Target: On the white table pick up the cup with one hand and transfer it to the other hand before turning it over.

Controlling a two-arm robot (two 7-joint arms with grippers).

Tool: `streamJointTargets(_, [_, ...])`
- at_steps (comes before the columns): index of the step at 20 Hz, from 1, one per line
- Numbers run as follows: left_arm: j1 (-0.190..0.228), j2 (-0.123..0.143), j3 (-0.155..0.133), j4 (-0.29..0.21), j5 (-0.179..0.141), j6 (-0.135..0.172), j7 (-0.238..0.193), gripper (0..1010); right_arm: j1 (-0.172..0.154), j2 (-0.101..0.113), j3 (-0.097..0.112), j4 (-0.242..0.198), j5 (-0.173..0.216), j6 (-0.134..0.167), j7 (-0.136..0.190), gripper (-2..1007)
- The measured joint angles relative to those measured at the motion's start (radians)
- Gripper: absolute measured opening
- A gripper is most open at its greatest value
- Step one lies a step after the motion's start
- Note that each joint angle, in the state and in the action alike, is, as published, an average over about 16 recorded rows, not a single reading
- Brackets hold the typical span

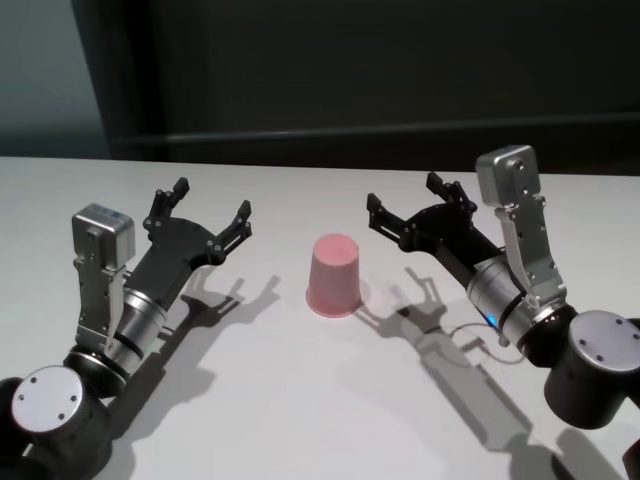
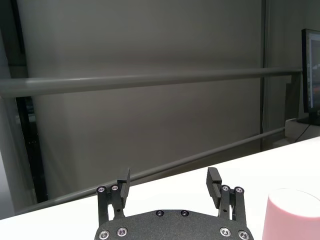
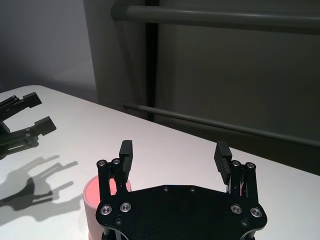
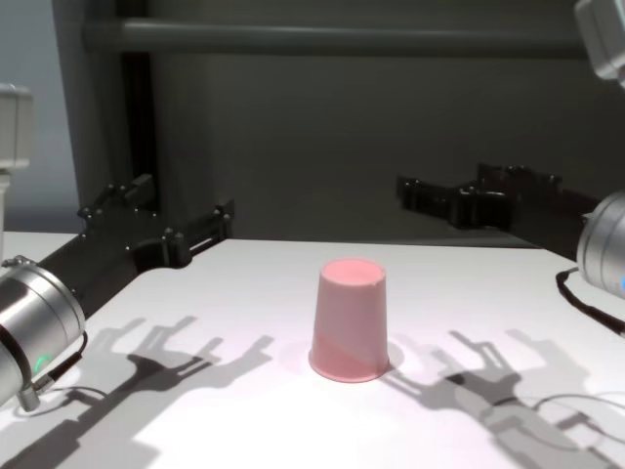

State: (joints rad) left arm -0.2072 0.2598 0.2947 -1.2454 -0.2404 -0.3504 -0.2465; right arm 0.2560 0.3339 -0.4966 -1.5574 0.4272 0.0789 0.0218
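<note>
The pink cup (image 1: 333, 275) stands upside down on the white table (image 1: 300, 400), narrow base up, midway between both arms. It also shows in the chest view (image 4: 350, 318), the left wrist view (image 2: 292, 215) and the right wrist view (image 3: 91, 210). My left gripper (image 1: 212, 200) is open and empty, held above the table left of the cup, apart from it; its fingers spread wide in its wrist view (image 2: 169, 180). My right gripper (image 1: 404, 193) is open and empty, right of the cup and just behind it (image 3: 174, 150).
The table's far edge (image 1: 300, 163) runs behind the grippers, with a dark wall and horizontal rails (image 4: 342, 37) beyond. A thin cable (image 1: 470, 335) loops by my right wrist. A monitor (image 2: 311, 75) stands far off the table's side.
</note>
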Motion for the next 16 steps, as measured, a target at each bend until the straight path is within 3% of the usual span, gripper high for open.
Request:
streamJointTargets(8, [0.000, 0.000, 0.000, 0.000, 0.000, 0.000, 0.000, 1003, -0.054, 0.003, 0.050, 0.017, -0.002, -0.063, 0.002, 1002])
streamJointTargets(16, [0.000, 0.000, 0.000, 0.000, 0.000, 0.000, 0.000, 1003, -0.085, -0.013, 0.079, 0.048, -0.003, -0.083, 0.007, 1002])
